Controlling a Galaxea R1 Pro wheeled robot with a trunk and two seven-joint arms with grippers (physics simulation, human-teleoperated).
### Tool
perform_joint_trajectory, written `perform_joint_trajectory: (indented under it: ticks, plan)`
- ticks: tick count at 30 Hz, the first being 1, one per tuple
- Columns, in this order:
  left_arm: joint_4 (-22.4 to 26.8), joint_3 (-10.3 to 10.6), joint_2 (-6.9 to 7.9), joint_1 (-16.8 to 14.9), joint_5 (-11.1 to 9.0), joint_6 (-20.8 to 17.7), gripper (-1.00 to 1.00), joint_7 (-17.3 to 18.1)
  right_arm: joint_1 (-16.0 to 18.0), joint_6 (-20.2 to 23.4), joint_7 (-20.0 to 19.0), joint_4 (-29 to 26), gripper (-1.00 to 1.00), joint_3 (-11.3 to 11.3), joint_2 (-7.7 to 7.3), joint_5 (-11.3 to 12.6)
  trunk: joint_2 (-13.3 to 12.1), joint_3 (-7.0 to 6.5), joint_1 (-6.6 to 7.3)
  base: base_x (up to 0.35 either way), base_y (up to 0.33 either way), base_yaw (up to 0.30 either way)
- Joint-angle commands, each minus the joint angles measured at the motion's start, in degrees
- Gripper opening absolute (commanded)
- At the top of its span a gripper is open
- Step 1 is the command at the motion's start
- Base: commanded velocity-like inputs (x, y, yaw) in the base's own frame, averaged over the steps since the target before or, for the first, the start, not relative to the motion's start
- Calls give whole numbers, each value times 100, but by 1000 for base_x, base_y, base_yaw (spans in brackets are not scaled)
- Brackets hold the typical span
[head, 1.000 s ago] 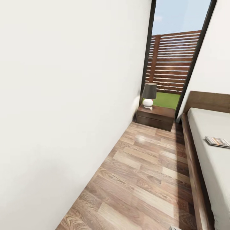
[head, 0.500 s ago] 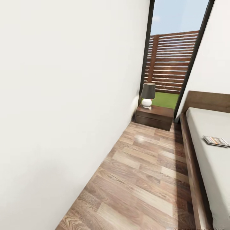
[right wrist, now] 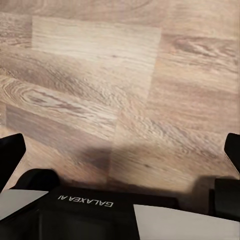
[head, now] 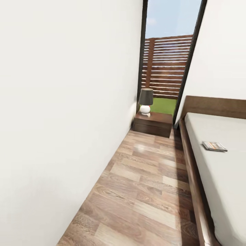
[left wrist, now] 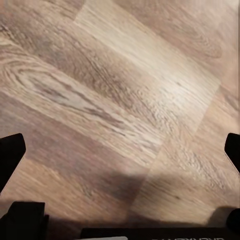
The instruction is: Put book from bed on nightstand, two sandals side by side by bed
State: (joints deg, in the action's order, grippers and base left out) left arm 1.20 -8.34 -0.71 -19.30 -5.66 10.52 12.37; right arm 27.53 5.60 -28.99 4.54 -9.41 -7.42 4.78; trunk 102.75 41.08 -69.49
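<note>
Right of frame in the head view, the book lies flat on the bed, on the grey mattress toward the headboard end, well apart from the nightstand w/ its lamp at upper centre under the window. Versus a sec ago, book, bed and nightstand all sit further left in frame and more mattress shows, so the camera has swung right; nothing itself moved. Judged from that, the robot is turning toward the bed to reach the book; pickup not yet begun, sandals not yet dealt w/. Both wrist views look down at the floor: left gripper fingers spread wide at the frame edges, holding nothing; right gripper likewise apart and empty. Readable text: "GALAXEA AI" on the right wrist housing, upside down; book cover too small to read.
</note>
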Motion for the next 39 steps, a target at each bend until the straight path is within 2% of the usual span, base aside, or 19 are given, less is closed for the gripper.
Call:
perform_joint_trajectory:
  ticks: [1,10,35,39]
  plan:
    - [-8,-18,0,-3,-59,3,100,37,7,38,-19,12,100,-26,-2,52,2,5,-2,305,0,-28]
    - [-6,-18,0,-3,-58,3,100,42,7,38,-19,12,100,-26,-3,52,2,5,-2,257,0,-62]
    - [-6,-18,9,-3,-58,3,100,37,7,38,-19,12,100,-26,-5,58,2,5,-2,6,0,-293]
    - [-6,-18,9,-3,-58,3,100,38,7,38,-19,12,100,-26,-5,58,2,5,-2,178,54,-156]
